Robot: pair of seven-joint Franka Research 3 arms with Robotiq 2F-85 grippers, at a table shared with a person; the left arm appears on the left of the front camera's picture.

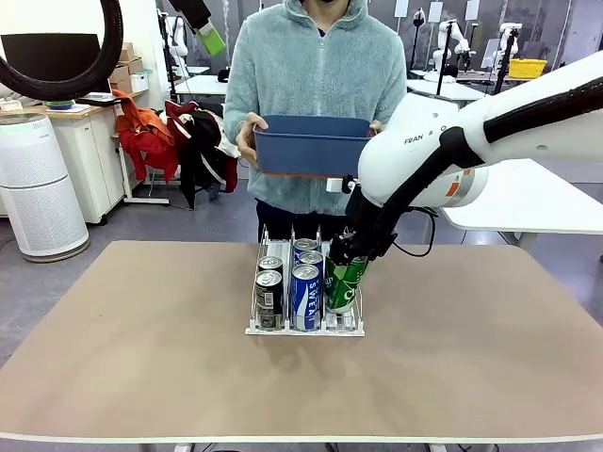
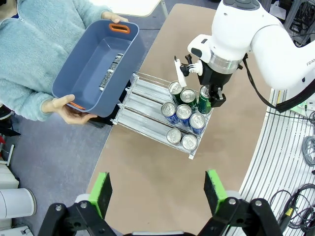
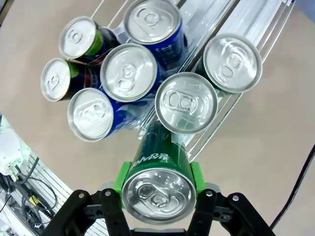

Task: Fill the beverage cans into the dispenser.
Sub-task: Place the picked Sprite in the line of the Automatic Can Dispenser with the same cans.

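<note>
Showing at front view centre: right gripper (image 1: 350,252) clamped on a tilted green can (image 1: 345,285) at the right lane of the dispenser (image 1: 256,330). Left wrist view, bottom edge: left gripper (image 2: 157,192) spread wide, holding nothing. Right wrist view, lower centre: green can pinched between green pads, loaded cans (image 3: 130,71) above.

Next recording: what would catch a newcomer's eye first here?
The fingers of the right gripper clamp a slim green aluminium can, slightly tilted, at the front of the right lane of the small white wire-divided dispenser mid-table. Seven silver-topped cans already stand in its lanes. Across the table, a person holds a dark blue plastic bin in both hands.
</note>
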